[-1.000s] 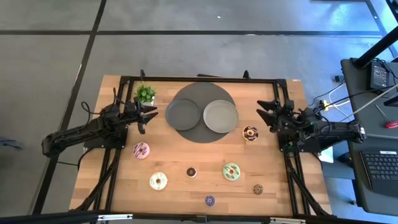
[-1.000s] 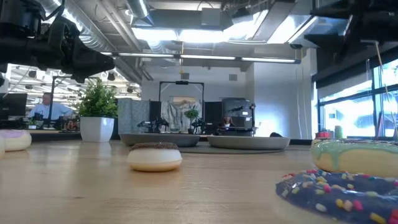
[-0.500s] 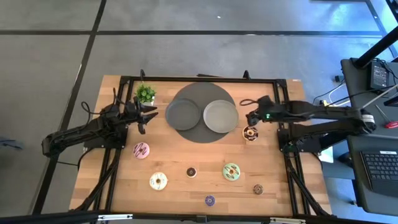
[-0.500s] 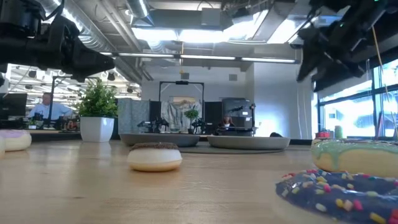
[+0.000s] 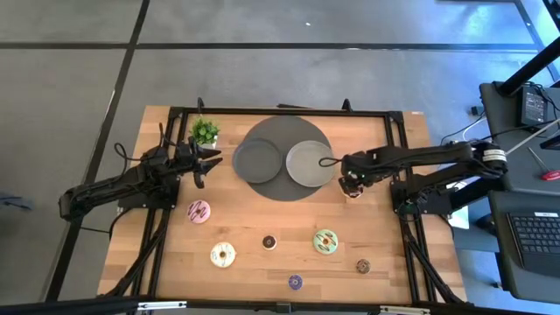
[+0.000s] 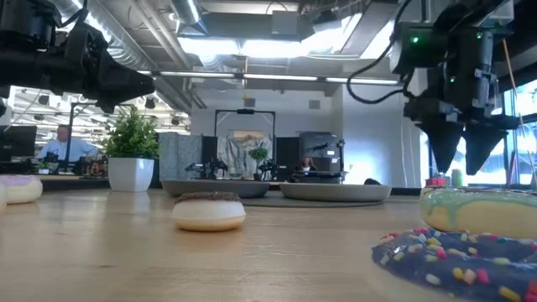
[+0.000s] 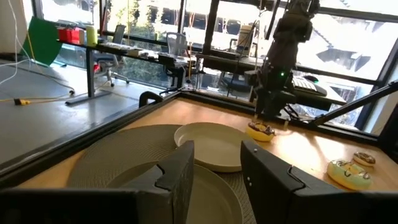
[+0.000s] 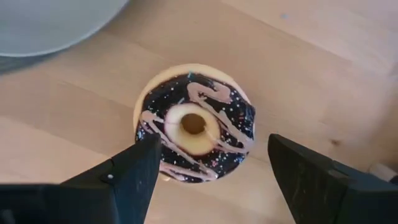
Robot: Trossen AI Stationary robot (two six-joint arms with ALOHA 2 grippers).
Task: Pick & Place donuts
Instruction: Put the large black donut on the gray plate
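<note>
Chocolate frosting: I see the chocolate donut (image 8: 194, 127) lying flat on the wooden tabletop (image 5: 262, 262), pink drizzle across its top, just beside the right-hand grey plate (image 5: 311, 163).
Right end effector (image 8: 208, 171): I have it directly above the chocolate donut, pointing down, fingers spread wide to either side of the ring and not touching it. In the low view its two dark fingertips (image 6: 443, 151) hang apart above the tabletop.
Left end effector (image 5: 213, 159): I see it waiting near the far left of the tabletop, beside the small potted plant (image 5: 205, 132), fingers parted with nothing between them; its wrist view looks across the plates.
Plates: two round grey plates, the left one (image 5: 255, 161) and the right one, sit side by side on a larger dark round mat (image 5: 284, 188) at the far middle of the tabletop.
Pink donut (image 5: 199, 211): on the tabletop's left side, near the left arm.
Cream-white donut (image 5: 223, 255): nearer the front edge, left of centre.
Dark brown mini donut (image 5: 269, 241): around the middle, between the cream-white and green ones.
Green donut (image 5: 325, 241): right of centre, well apart from the chocolate one.
Tan mini donut (image 5: 362, 266): near the front right.
Purple mini donut (image 5: 295, 282): close to the front edge.
</note>
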